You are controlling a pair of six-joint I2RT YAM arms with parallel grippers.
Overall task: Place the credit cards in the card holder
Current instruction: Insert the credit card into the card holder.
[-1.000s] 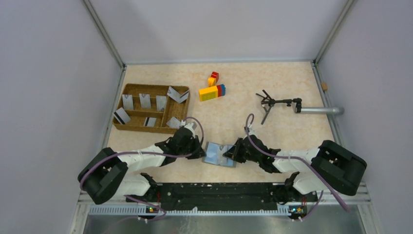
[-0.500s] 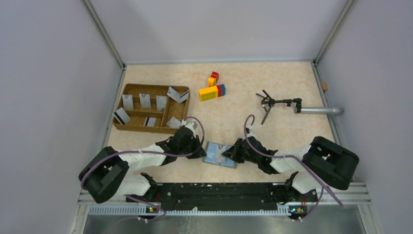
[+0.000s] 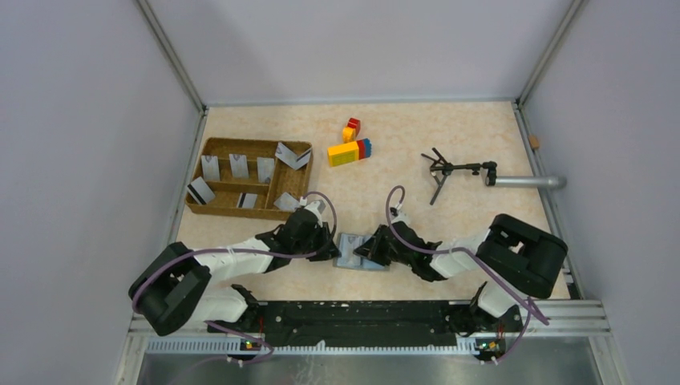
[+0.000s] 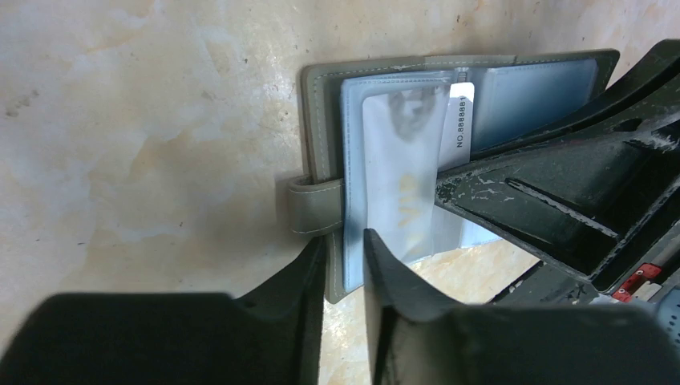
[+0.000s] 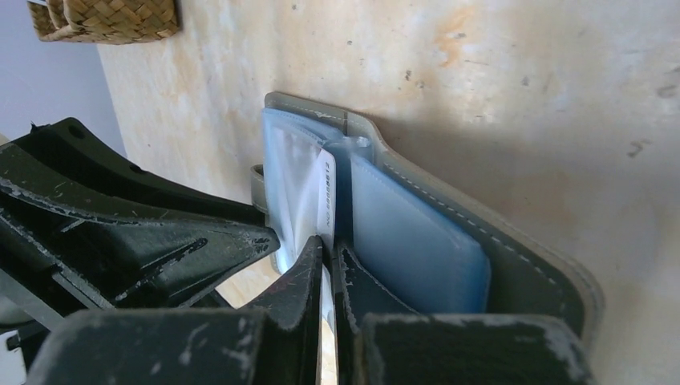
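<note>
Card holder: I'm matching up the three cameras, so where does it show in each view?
Top external: card holder low centre, on the table just ahead of the arm bases.
Left wrist: upper middle, lying open, closing tab pointing left.
Right wrist: centre, seen at a slant.
Shared landmark: the numbered credit card in its sleeves, in both wrist views; too small to make out from above.

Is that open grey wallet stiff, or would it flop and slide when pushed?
Probably floppy: the card holder has soft-looking stitched covers and thin clear sleeves. Likely light and apt to slide on the smooth table, perhaps why the left gripper grips its edge.
</note>
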